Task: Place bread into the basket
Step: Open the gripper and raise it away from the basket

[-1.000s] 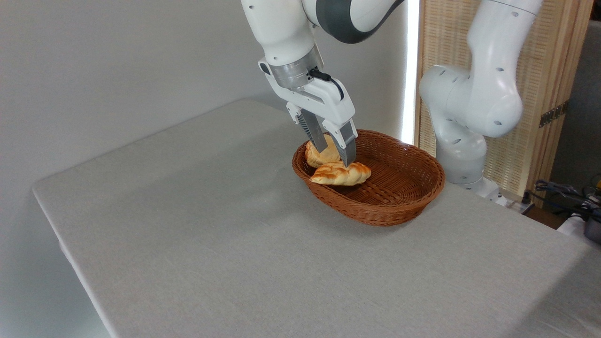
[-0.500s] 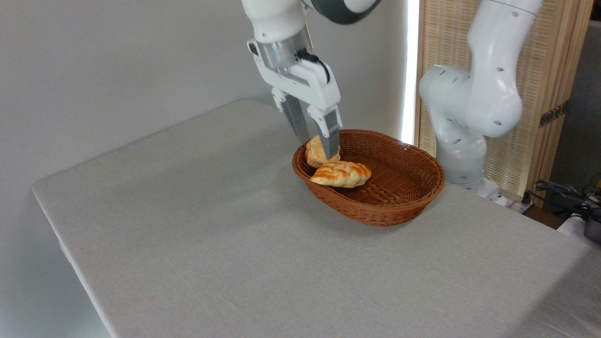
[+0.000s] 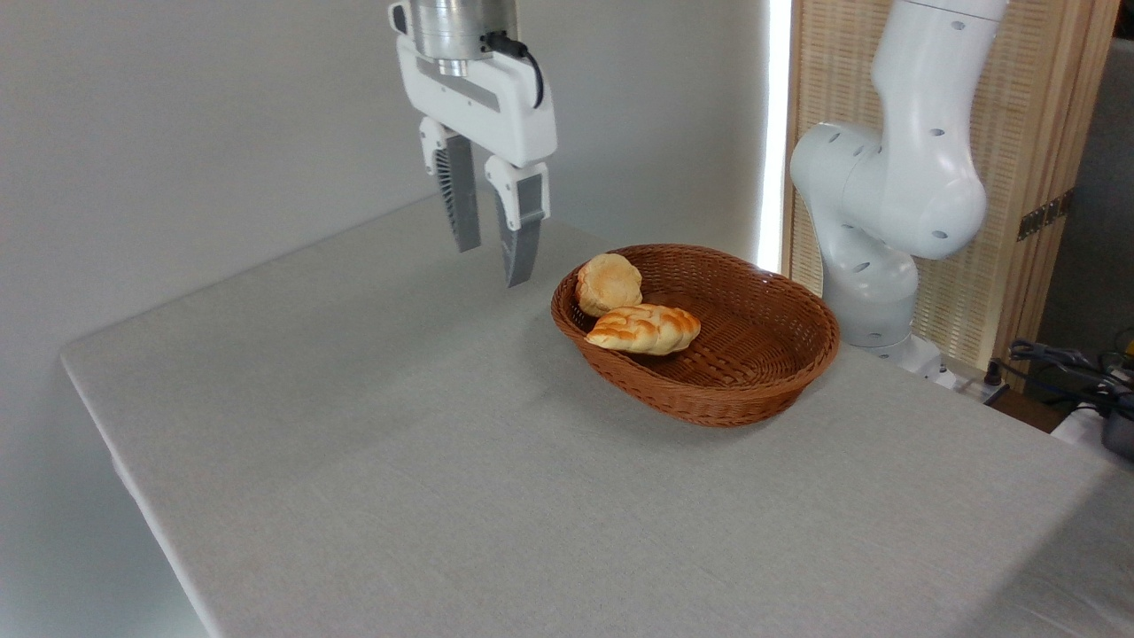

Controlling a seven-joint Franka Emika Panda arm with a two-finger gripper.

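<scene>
Hanging empty with its fingers parted, the claw (image 3: 494, 261) is hovering above the surface (image 3: 399, 461), left of the basket (image 3: 753, 372). Inside, the bread (image 3: 644, 329) is lying against the near wall beside a round bun (image 3: 608, 283); a low swing rightward risks clipping the rim.

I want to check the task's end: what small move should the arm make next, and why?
Probably none beyond lifting clear and stopping. The braided bread lies inside the basket beside the round bun, and the gripper hangs open and empty above the table, left of the basket.
</scene>
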